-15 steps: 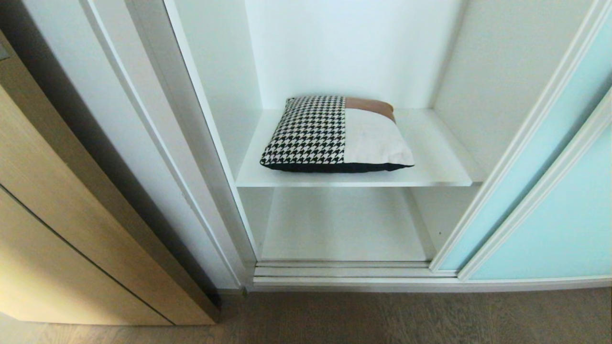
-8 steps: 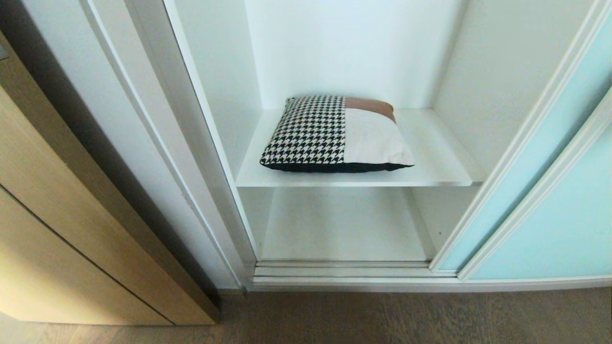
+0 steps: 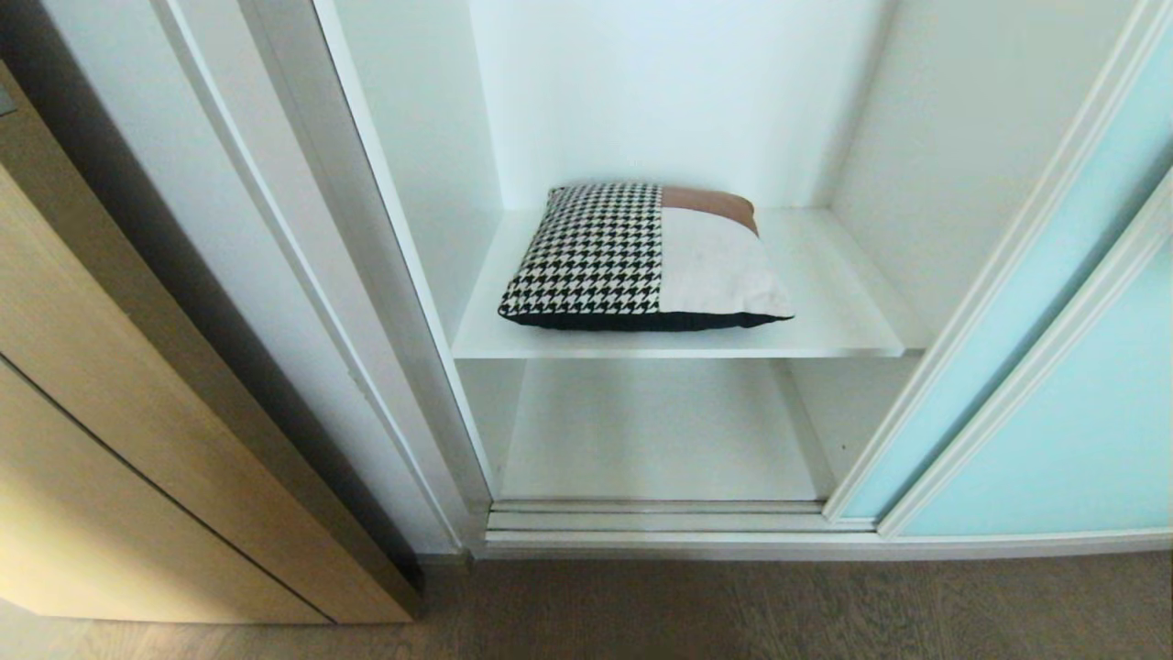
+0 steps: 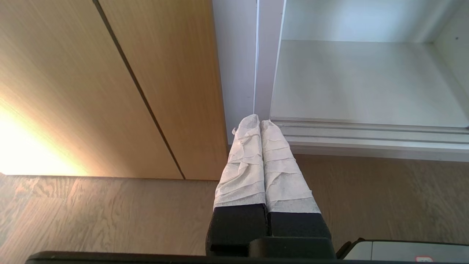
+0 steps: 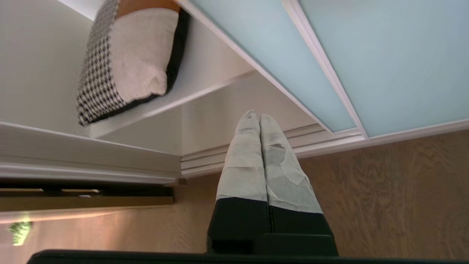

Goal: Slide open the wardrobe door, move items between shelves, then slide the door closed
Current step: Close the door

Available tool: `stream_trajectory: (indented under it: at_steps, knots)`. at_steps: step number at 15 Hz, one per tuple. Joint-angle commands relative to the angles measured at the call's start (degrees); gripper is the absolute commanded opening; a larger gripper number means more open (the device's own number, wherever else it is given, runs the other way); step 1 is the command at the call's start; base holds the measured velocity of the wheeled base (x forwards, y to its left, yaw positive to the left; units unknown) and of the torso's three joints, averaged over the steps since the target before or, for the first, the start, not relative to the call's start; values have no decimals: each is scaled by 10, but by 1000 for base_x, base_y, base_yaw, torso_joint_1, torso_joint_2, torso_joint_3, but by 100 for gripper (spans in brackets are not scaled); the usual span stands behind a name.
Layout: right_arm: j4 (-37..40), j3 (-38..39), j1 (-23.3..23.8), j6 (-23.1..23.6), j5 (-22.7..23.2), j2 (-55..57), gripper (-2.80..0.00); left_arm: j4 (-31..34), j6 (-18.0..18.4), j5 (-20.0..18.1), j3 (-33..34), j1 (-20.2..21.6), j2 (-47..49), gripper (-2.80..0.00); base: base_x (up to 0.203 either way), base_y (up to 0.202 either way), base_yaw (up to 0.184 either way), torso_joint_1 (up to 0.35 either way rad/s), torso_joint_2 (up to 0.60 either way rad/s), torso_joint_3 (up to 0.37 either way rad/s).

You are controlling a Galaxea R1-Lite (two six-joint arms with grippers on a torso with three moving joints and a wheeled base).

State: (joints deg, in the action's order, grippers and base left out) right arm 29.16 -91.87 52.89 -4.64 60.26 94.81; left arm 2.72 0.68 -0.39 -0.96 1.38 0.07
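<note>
Wardrobe with the door (image 3: 1081, 385) slid aside to the right, exposing two white shelves. The cushion (image 3: 641, 257) lies flat on the upper shelf (image 3: 843, 321), toward its left half and close to the near edge; the lower shelf (image 3: 660, 440) holds nothing visible. The step in hand is judged to be the reach for the cushion. The right gripper (image 5: 259, 119), clenched and empty, hangs low over the floor (image 3: 733, 605) just outside the door track; the left gripper (image 4: 261, 124), likewise clenched and empty, sits parked near the wardrobe's left post. To do the step well, the right jaws should part before arrival, enter level above the shelf lip, and pinch the near black seam, not the plump centre, keeping clear of the door frame on the right. The cushion is soft woven fabric, square and pillowy, houndstooth on the left, cream and rust patches on the right; the shelves are smooth, rigid boards; the door is frosted aqua glass in a thin pale frame.
</note>
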Motion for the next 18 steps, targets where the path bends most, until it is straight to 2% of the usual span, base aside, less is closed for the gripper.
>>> stream_trajectory:
  at_steps: [1, 3, 6, 10, 13, 18]
  knots:
    - [1, -24, -8, -16, 3, 24, -280, 0, 0, -1, 0, 0, 1, -280, 0, 0, 0, 0, 0, 0]
    - [1, -38, -28, -38, -4, 31, -280, 0, 0, -1, 0, 0, 1, -280, 0, 0, 0, 0, 0, 0]
    - [-3, -47, -73, -46, -21, 33, -280, 0, 0, -1, 0, 0, 1, -280, 0, 0, 0, 0, 0, 0]
    - [-2, -78, -126, -46, -102, 44, -280, 0, 0, -1, 0, 0, 1, -280, 0, 0, 0, 0, 0, 0]
    - [-3, -85, -128, -46, -140, 52, -280, 0, 0, -1, 0, 0, 1, -280, 0, 0, 0, 0, 0, 0]
    - [-2, -98, -99, -45, -143, 68, -280, 0, 0, -1, 0, 0, 1, -280, 0, 0, 0, 0, 0, 0]
